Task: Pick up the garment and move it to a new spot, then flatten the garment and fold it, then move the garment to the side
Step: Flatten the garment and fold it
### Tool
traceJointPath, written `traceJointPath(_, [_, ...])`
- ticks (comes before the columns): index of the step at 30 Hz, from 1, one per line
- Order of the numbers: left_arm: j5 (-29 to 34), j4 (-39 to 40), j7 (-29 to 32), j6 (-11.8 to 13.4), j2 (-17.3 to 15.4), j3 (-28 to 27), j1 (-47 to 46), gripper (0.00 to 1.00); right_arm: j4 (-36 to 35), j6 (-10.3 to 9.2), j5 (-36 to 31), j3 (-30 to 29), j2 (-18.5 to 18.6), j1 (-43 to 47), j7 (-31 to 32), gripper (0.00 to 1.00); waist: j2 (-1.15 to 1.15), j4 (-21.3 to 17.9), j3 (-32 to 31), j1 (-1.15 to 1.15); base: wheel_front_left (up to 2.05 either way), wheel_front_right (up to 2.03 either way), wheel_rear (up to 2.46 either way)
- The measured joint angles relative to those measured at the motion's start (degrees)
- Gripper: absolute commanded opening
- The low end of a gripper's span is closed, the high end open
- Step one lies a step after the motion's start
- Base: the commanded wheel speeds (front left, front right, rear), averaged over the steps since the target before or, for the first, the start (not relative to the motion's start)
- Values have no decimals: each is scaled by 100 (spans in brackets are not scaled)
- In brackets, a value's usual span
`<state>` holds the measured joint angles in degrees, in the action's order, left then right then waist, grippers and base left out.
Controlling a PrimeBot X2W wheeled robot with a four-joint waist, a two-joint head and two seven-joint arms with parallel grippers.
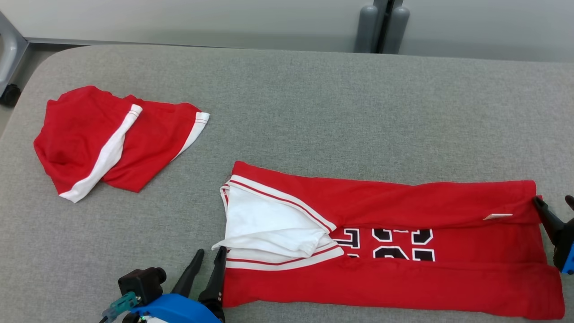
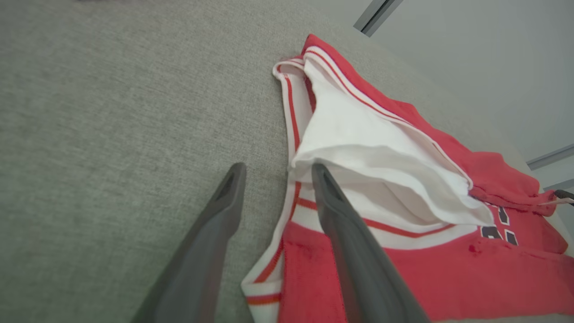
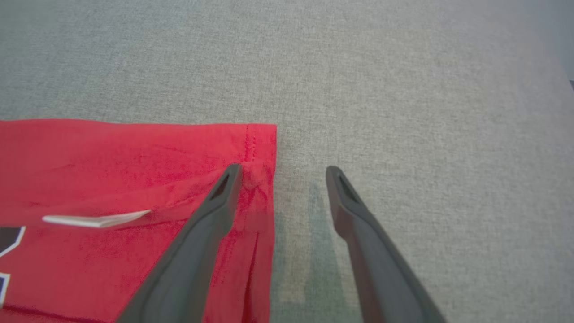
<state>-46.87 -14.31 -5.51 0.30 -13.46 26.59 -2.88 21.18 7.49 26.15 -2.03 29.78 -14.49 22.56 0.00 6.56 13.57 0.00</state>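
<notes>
Laid out lengthwise on the near tabletop (image 1: 314, 112): the red jersey (image 1: 394, 269), both long edges folded in over the number. At the collar end, left tool (image 1: 210, 252) parted partway, gripping nothing. At the hem corner, right tool (image 1: 552, 200) spread wide, likewise empty. Stationed at opposite ends, presumably to keep the strip square. Looks ready for an end-to-end fold. Far left, well apart: second red garment (image 1: 103, 139).

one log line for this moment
garment: long sides folded in | left pincer: open, white-trim end | right pincer: open, hem end
</notes>
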Motion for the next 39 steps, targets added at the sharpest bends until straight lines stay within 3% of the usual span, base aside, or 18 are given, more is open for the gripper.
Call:
traceJointPath(10, [324, 180, -773, -11, -124, -347, -156, 100, -879, 0, 158, -956, -748, 586, -304, 100, 0, 72, -245, 0, 0, 0, 0])
traceJointPath(13, [781, 188, -884, 41, -257, -403, -367, 100, -1224, 0, 59, -1083, -935, 778, -297, 100, 0, 52, -280, 0, 0, 0, 0])
traceJointPath(21, [1547, 93, -948, 118, -214, -790, -861, 100, -1693, 0, -269, -1489, -1753, 933, -270, 100, 0, -60, -326, 0, 0, 0, 0])
traceJointPath(29, [1777, -190, -948, 70, -68, -1122, -1009, 100, -1158, 0, -868, -1871, -2259, 880, -310, 100, 0, -161, -263, 1, 0, 0, 0])
traceJointPath(39, [1874, -560, -947, 48, -78, -1103, -1400, 100, -204, 0, -1178, -1751, -2184, 378, -500, 100, 0, -187, -96, 1, 0, 0, 0])
